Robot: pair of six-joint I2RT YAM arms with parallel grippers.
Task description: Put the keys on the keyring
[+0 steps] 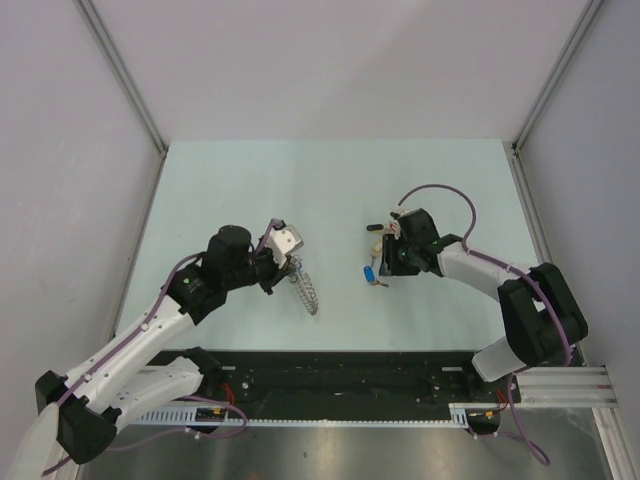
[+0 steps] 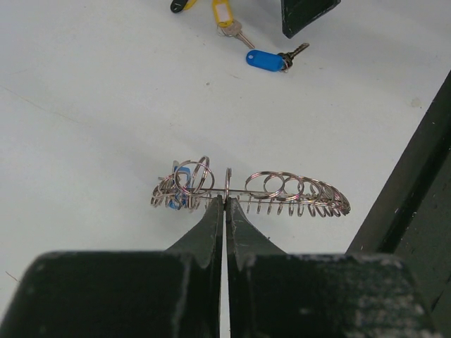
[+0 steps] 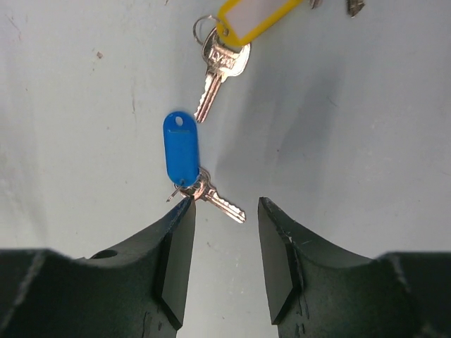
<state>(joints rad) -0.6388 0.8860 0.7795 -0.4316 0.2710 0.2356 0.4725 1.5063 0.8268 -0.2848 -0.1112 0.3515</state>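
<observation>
Keyring (image 2: 282, 189) held at the bench (image 1: 250, 180)
Left jaws pinch its wire; right jaws spread, just beside the blue-tagged key (image 3: 181, 149).

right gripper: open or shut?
Open. The right gripper shows a clear gap between its jaws; the blue-tagged key lies just beyond them, not clamped.

Pale table (image 1: 300, 190): blue-tagged key (image 3: 182, 151), yellow-tagged key (image 3: 227, 60).
</observation>
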